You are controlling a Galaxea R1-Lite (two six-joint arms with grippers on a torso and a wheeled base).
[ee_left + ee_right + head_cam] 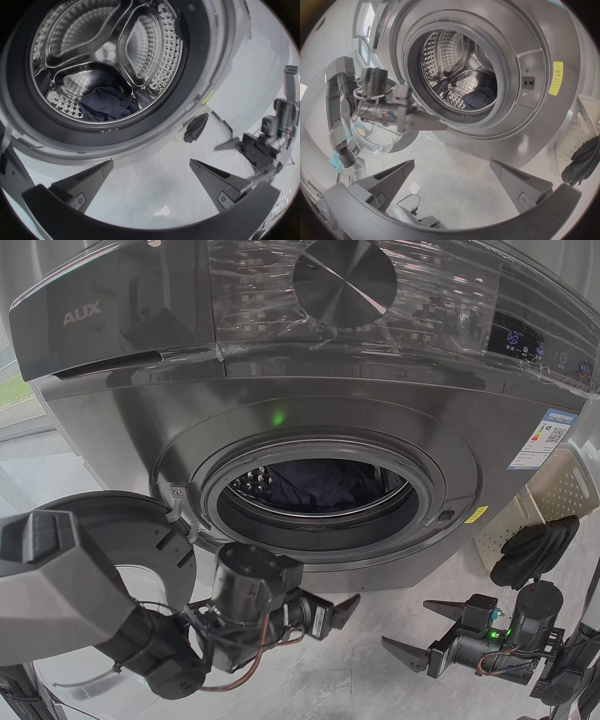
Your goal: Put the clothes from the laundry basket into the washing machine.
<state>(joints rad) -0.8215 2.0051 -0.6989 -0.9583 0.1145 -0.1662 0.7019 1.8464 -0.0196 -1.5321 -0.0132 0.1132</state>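
My jaws stand apart on both sides, holding nothing. The left gripper (150,163) hangs low before the washing machine (375,421), at about 7 o'clock from the round opening, its fingers pointed across the floor toward my other arm. Beside it, at 8 o'clock from the opening, the door (125,534) is swung fully aside, which leaves the mouth free for loading. Inside the drum (103,47) a dark blue garment (312,484) lies at the bottom, at 6 o'clock on the drum's ring, so I judge that part of the load is already in. Farther right, the right gripper (409,624) hovers above the floor at about 5 o'clock from the opening, fingers turned toward the left gripper. Just past it, at 3 o'clock, the laundry basket (556,490) stands against the machine's side, and a black garment (534,549) droops over its rim, near my right arm. That arm seems best placed to take it next.
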